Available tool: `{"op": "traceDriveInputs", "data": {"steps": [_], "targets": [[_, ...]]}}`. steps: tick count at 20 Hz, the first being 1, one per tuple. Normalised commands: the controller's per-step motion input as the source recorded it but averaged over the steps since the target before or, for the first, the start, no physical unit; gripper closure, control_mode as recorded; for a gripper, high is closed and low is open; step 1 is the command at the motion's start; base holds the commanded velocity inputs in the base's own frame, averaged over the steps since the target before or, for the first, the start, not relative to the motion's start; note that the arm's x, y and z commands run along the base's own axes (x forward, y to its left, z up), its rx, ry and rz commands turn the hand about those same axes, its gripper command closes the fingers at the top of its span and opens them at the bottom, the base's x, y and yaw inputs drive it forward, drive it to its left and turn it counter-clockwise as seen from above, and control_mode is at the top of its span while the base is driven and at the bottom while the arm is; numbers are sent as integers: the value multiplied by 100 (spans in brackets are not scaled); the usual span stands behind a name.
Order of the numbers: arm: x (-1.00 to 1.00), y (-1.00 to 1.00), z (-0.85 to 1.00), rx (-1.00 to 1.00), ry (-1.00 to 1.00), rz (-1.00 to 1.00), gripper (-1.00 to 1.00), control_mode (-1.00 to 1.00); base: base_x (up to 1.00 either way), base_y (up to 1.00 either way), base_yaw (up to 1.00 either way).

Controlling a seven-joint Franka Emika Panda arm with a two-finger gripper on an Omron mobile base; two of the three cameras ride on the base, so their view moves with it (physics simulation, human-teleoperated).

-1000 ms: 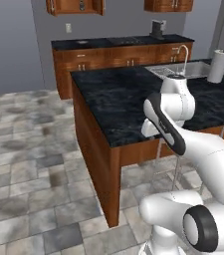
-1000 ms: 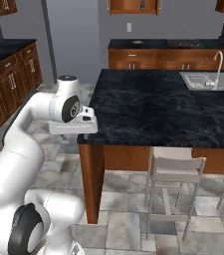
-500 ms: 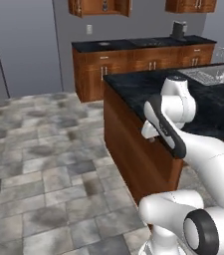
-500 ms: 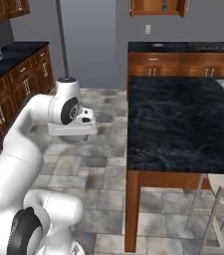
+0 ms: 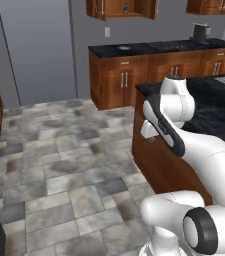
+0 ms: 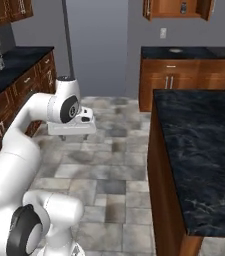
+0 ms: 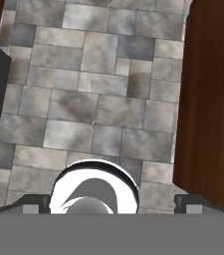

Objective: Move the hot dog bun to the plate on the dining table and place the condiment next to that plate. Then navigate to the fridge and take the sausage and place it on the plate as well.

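My gripper hangs over the grey stone-tile floor, jaws spread wide with nothing between them. In the hand view my two finger tips sit far apart at the bottom, tiles beneath. The dining table, black marbled top on a reddish wood base, stands to my right; its wood side fills the right edge of the hand view. Wood cabinets with a dark counter line the back wall.
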Motion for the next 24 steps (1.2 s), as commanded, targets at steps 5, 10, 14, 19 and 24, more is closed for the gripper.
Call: {"op": "traceDriveInputs", "data": {"steps": [5,10,14,19,24], "targets": [[0,0,0,0,0,0,-100,100,100,38,-14],[0,0,0,0,0,0,-100,100,100,33,-20],[0,0,0,0,0,0,-100,100,100,38,-20],[0,0,0,0,0,0,-100,100,100,41,-20],[0,0,0,0,0,0,-100,100,100,43,-22]]}}
